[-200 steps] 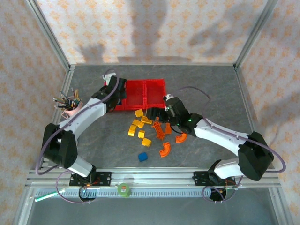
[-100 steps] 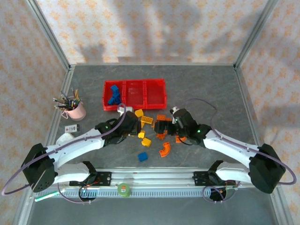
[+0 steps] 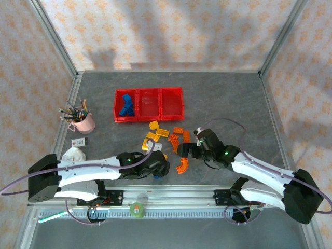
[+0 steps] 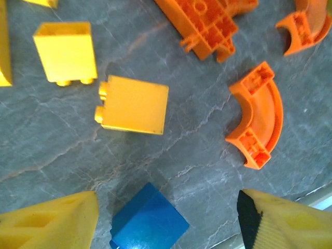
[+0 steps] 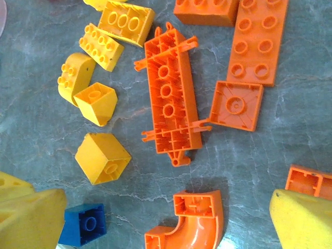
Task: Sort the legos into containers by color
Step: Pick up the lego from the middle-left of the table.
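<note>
Blue lego (image 4: 148,220) sits inside the parted left end effector (image 4: 166,215), arm stretched low; right end effector (image 5: 166,218) gapes wide.

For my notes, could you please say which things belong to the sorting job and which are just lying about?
Job: red translucent three-bin plastic tray; blue plastic brick; yellow plastic bricks; orange plastic arches.
Lying about: pink pen cup; white crumpled lump.

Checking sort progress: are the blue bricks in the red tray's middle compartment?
No, the blue plastic bricks lie in the left compartment of the red translucent tray.
</note>
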You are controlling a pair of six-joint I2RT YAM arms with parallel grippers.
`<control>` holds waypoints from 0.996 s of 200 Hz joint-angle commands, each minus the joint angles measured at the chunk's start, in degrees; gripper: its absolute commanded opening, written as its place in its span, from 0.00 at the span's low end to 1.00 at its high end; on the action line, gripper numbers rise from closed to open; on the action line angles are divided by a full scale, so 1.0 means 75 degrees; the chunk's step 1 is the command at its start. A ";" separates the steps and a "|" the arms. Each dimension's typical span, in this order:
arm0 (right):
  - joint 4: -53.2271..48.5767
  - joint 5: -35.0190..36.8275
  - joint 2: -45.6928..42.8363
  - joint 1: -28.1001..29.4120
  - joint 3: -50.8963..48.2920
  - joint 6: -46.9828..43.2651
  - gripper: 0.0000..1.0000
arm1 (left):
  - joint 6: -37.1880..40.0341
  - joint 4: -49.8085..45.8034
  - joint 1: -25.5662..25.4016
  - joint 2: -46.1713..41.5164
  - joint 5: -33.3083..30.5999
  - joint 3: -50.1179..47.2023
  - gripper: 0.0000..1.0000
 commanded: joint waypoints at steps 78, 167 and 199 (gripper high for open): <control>-0.0024 0.0136 -0.0210 -0.0024 -0.0113 0.0116 1.00 | 0.0397 0.0765 -0.0284 0.1166 0.0383 -0.0257 0.74; 0.0192 -0.0008 -0.0082 -0.0027 -0.0119 0.0105 1.00 | -0.0176 0.0483 -0.0442 0.1508 -0.0023 -0.0554 0.55; 0.0204 0.0004 -0.0125 -0.0024 -0.0106 0.0107 1.00 | -0.0199 0.0513 -0.0447 0.1546 -0.0126 -0.0566 0.46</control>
